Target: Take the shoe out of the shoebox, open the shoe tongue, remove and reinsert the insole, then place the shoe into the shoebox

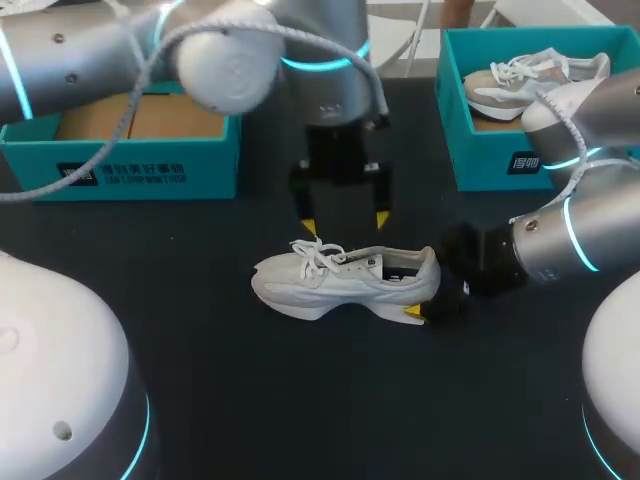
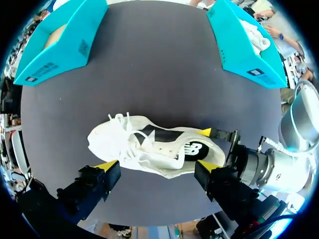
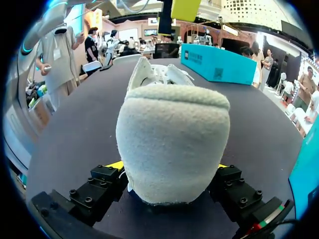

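Shoe (image 1: pixel 340 280) mid-table, heel in right pincer (image 3: pixel 169 167)

The left arm (image 1: pixel 60 60) is built of smooth silver-grey tubular links with small dark screw heads in the shell, a rounded pale-grey joint cap (image 1: pixel 225 65) and a glowing cyan light ring (image 1: pixel 320 63). A thin grey cable (image 1: pixel 140 90) loops along its outside. The left pincer (image 1: pixel 344 223) has a matte black block body and two black fingers tipped bright yellow. The right arm (image 1: pixel 590 240) has the same silver shell and cyan band. The right pincer (image 3: pixel 169 167) has black finger blocks (image 3: pixel 89 196) studded with socket screws, and a small red-and-green strip marks one side. Two glossy white domed housings (image 1: pixel 60 370) are each edged with a cyan line.
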`<action>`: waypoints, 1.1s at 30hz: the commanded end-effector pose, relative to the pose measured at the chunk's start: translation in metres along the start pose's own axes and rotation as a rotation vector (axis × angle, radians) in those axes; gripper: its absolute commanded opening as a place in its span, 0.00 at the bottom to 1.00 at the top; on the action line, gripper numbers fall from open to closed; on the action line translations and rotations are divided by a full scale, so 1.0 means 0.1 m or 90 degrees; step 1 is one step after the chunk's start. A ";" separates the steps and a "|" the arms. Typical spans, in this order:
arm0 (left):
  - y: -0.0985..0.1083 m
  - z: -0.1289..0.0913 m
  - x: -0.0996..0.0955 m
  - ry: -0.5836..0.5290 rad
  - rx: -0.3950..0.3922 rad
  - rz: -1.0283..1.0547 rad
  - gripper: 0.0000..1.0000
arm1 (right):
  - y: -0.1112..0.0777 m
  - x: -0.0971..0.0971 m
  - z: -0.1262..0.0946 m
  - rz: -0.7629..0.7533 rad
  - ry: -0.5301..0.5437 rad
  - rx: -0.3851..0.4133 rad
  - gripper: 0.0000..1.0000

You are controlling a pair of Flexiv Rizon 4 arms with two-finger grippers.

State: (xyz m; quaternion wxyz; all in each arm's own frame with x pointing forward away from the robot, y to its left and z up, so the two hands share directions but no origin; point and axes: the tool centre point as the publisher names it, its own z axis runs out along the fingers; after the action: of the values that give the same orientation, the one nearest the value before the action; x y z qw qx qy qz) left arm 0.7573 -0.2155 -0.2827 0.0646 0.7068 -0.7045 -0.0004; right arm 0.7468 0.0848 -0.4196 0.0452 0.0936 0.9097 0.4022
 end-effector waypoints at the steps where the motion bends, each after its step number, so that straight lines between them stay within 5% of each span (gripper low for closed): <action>1: 0.03 0.15 0.20 -0.045 0.016 0.014 1.00 | -0.10 -0.03 0.10 -0.001 0.630 -0.005 0.00; 21: 0.02 0.81 0.25 -0.144 0.023 0.114 1.00 | -0.10 -0.03 0.10 -0.001 0.630 -0.005 0.00; 33: 0.03 0.75 -0.24 -0.203 0.024 0.058 1.00 | -0.10 -0.03 0.10 -0.001 0.630 -0.005 0.00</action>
State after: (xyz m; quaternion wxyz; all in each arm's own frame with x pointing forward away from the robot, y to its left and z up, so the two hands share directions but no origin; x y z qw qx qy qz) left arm 0.7484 -0.2105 -0.3682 -0.0646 0.6637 -0.7376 -0.1061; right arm 0.7469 0.0850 -0.4196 0.0452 0.0936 0.9096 0.4022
